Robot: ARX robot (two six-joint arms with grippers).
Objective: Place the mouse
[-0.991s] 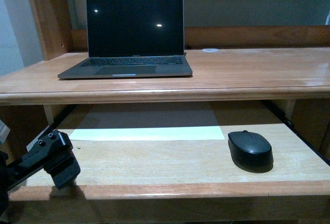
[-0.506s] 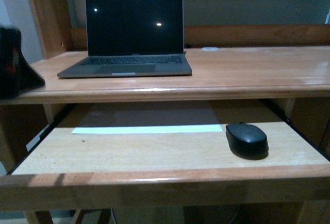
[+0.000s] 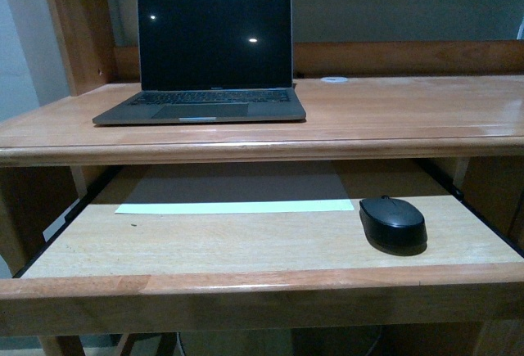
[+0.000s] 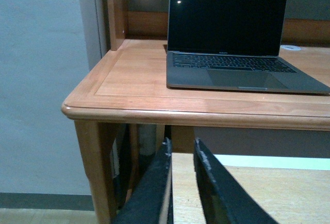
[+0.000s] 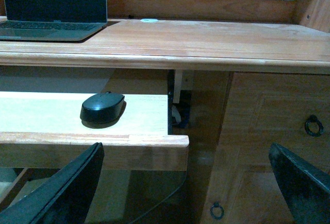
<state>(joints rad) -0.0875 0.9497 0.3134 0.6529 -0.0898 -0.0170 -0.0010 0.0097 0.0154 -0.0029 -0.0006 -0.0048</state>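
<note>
Presently, the small matte black oval mouse [image 3: 393, 223] is seen lying on the pale wooden pull-out tray [image 3: 205, 245] under the desk, close to the tray's right end and just beside the end of a long white paper strip [image 3: 233, 206] that is laid across the tray's rear part. No cable is seen on it, and it is touched by neither pincer. On the reddish-brown wooden desk top [image 3: 409, 114] above, an open grey laptop with a dark screen [image 3: 209, 53] is set toward the left, and a small white round disc [image 3: 333, 79] is seen just to the right of it, near the back board. No arm is shown in the front view. In the left wrist view, the left gripper [image 4: 182, 144] is held low before the desk's left corner, its two black fingers [image 4: 154, 193] drawn almost together with only a narrow slit between them, and nothing is pinched there; the laptop [image 4: 227, 28] is seen above it. In the right wrist view, the right gripper [image 5: 185, 149] is shown with its fingers [image 5: 56, 193] spread wide and nothing between them, well apart from the mouse [image 5: 102, 108], which is seen on the tray beyond the left-hand finger. A wooden cabinet front [image 5: 268, 110] with a dark ring pull [image 5: 313, 125] is seen beside the tray's right end.
</note>
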